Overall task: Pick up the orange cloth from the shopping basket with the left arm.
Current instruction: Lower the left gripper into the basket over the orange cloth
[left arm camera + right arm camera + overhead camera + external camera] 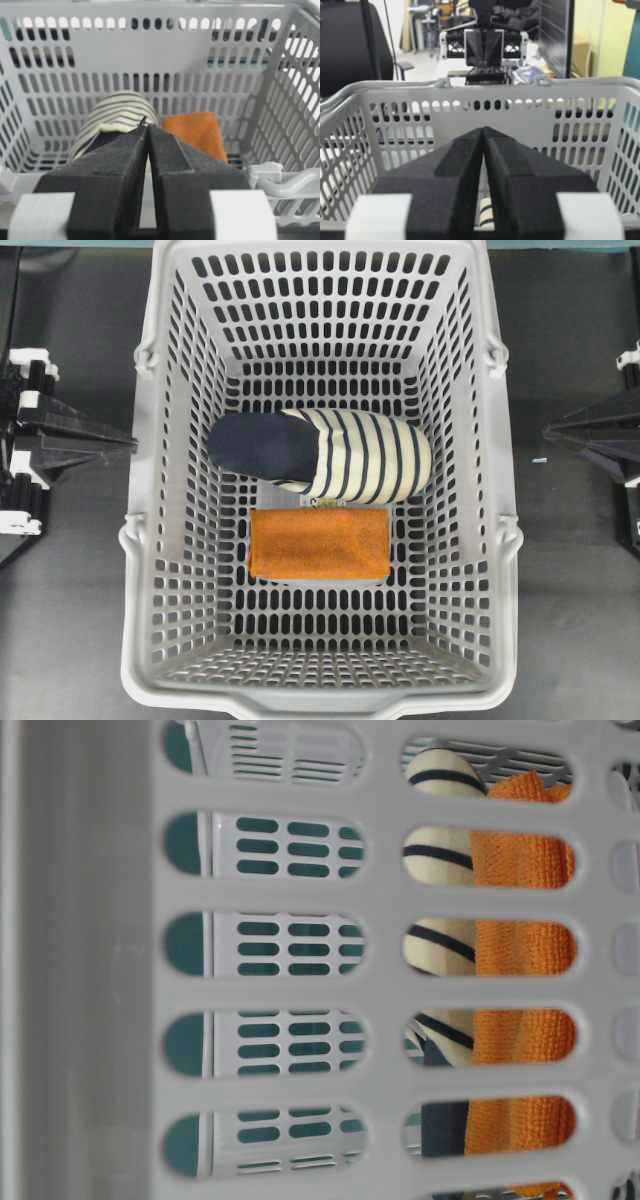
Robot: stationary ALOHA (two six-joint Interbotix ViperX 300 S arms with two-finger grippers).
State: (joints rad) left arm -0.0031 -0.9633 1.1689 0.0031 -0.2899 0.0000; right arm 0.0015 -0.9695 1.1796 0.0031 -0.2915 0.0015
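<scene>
The orange cloth (320, 543) lies flat on the floor of the grey shopping basket (150, 570), just in front of a navy-and-cream striped slipper (330, 455). In the left wrist view the cloth (197, 132) shows beyond and to the right of my left gripper (148, 126), which is shut with its tips touching and nothing between them, outside the basket's near wall. My right gripper (483, 130) is shut too and empty, outside the opposite wall. The table-level view shows the cloth (522, 950) through the wall slots.
The basket's tall slotted walls (150, 65) surround cloth and slipper. A handle lug (280, 180) sits on the rim at the right of the left wrist view. The left arm (60, 440) and right arm (600, 435) sit at the overhead view's side edges, on a dark table (60, 620).
</scene>
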